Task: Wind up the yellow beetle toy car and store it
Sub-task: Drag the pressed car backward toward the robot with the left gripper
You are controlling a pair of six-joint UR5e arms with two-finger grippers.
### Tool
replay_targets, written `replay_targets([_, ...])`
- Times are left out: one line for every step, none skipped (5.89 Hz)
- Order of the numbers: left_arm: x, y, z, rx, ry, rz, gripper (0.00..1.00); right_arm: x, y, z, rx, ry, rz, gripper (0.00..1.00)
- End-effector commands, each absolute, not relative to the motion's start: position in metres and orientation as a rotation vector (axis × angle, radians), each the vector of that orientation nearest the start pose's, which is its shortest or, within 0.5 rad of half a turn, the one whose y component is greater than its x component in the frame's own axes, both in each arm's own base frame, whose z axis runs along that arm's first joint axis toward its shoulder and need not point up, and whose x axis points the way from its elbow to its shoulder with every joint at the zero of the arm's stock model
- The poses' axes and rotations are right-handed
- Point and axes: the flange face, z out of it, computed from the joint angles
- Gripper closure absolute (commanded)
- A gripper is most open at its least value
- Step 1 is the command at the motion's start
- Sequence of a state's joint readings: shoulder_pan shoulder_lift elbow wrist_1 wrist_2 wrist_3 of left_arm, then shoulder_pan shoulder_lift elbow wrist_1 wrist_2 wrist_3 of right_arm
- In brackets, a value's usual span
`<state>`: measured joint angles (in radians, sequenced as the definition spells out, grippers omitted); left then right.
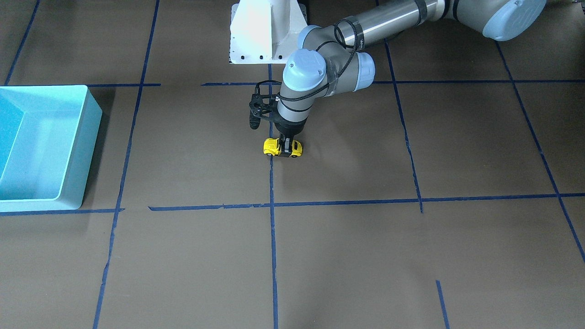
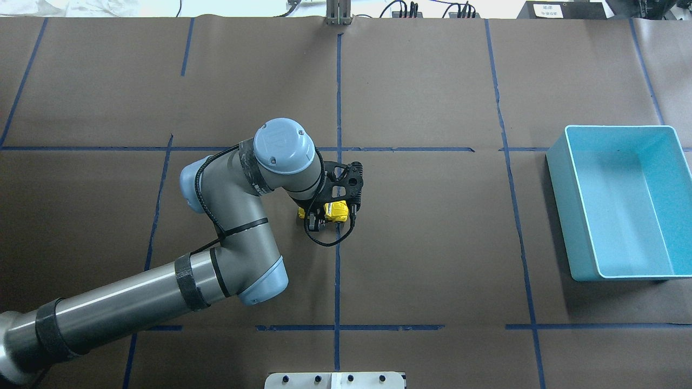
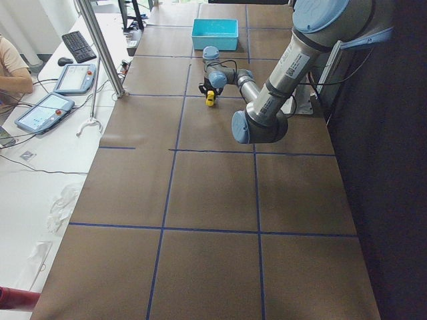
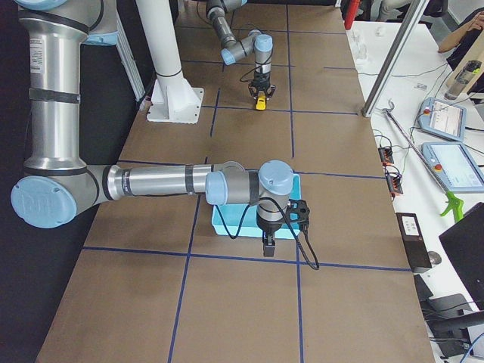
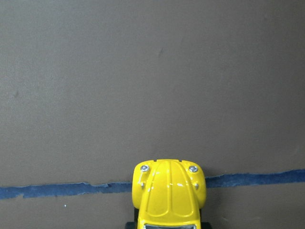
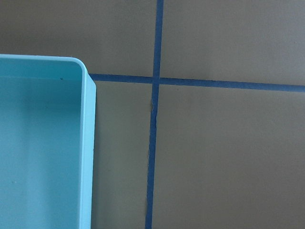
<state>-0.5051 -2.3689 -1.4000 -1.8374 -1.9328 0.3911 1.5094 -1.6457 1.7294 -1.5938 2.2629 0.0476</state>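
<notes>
"Left gripper (image 1: pixel 285 148), condition?"
"Fingers closed across the middle of the small glossy yellow beetle toy car (image 1: pixel 272 146). Its wheels sit on the brown paper table cover (image 1: pixel 365 151), well apart from the light blue plastic bin (image 1: pixel 91 151). Right gripper (image 4: pixel 268 246) hangs just beside that bin; its opening cannot be told."
"Recommendation?"
"The body is rounded, hard and slick. Grip low and square, press down, and draw straight back so the wheels bite rather than skid."

Overhead cam looks down from behind robot; front cam faces it across the table (image 1: pixel 347 256). Both share yellow beetle toy car (image 2: pixel 338 210) and light blue bin (image 2: pixel 559 216). Side cams look along table from either end. Wrist cams v. close; right one probably over bin's corner.
</notes>
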Motion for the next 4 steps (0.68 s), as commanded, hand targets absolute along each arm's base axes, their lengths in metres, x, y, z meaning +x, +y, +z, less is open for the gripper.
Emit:
replay_targets([0.6146,-0.4528,0.2099,0.805,0.679,1.496,0.63,0.0412,-0.4665,0.6237,0.021,-0.694,-0.034,0.00])
replay_targets([0.6145,-0.4528,0.2111,0.803,0.678,1.496,0.63,0.0411,-0.4665,0.6236,0.021,-0.695,-0.035,0.00])
replay_targets([0.6144,-0.4527,0.2120,0.803,0.678,1.496,0.63,0.0411,-0.4665,0.6236,0.021,-0.695,-0.035,0.00])
replay_targets([0.6142,-0.4526,0.2118,0.813,0.680,1.497,0.64,0.0411,-0.4665,0.6236,0.021,-0.695,-0.035,0.00])
